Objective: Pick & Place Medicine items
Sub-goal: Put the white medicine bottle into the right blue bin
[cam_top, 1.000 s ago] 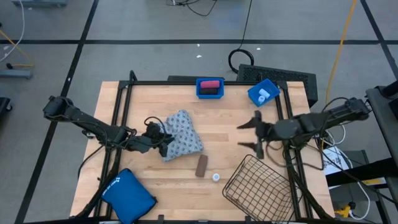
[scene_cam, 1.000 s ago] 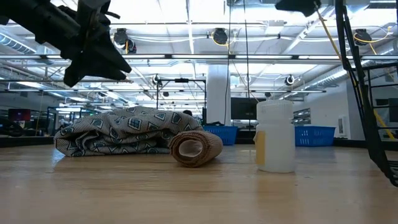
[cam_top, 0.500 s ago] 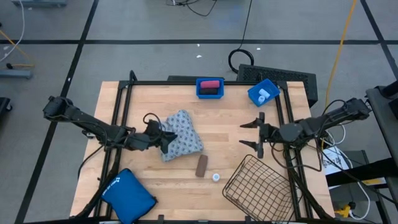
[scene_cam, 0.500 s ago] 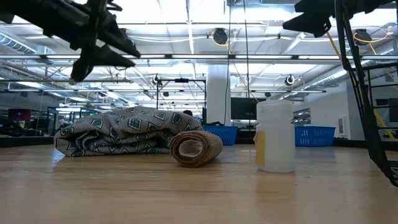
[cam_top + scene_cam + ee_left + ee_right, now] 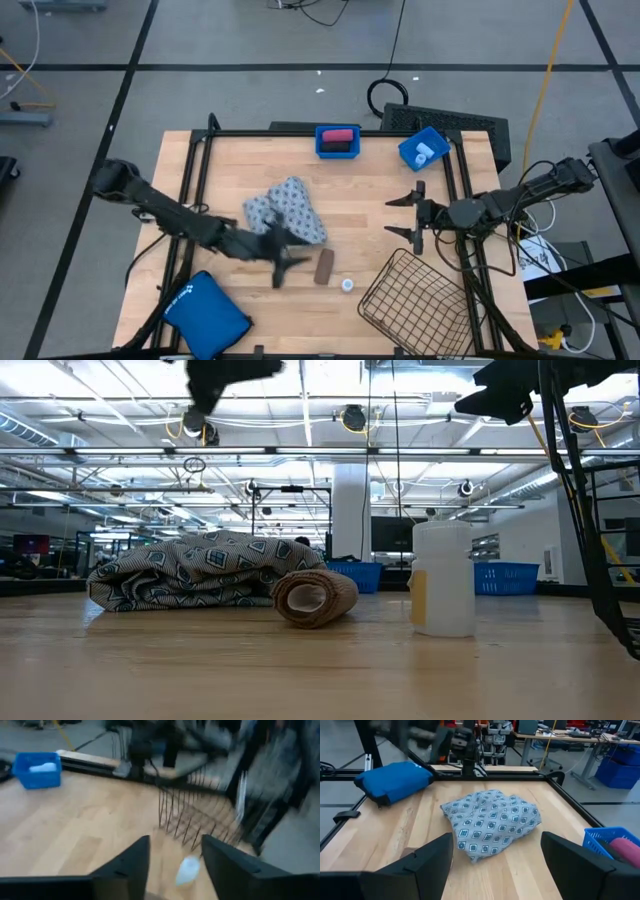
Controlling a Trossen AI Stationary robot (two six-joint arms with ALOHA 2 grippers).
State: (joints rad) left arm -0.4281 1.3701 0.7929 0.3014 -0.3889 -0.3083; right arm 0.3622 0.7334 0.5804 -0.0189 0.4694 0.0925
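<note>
On the pale wooden table (image 5: 370,215), the left gripper (image 5: 283,262) has left the grey-blue patterned soft pack (image 5: 288,212) at frame centre and swung toward the white vial just beyond the brown oblong container (image 5: 324,266), fingers parted, empty. That suggests the white vial is next. The right gripper (image 5: 412,215) waits wide open, empty, right of centre.

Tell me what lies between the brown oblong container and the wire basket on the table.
In the high view, one small white vial stands between the brown container and the wire basket, on otherwise bare wood. It touches neither.
</note>
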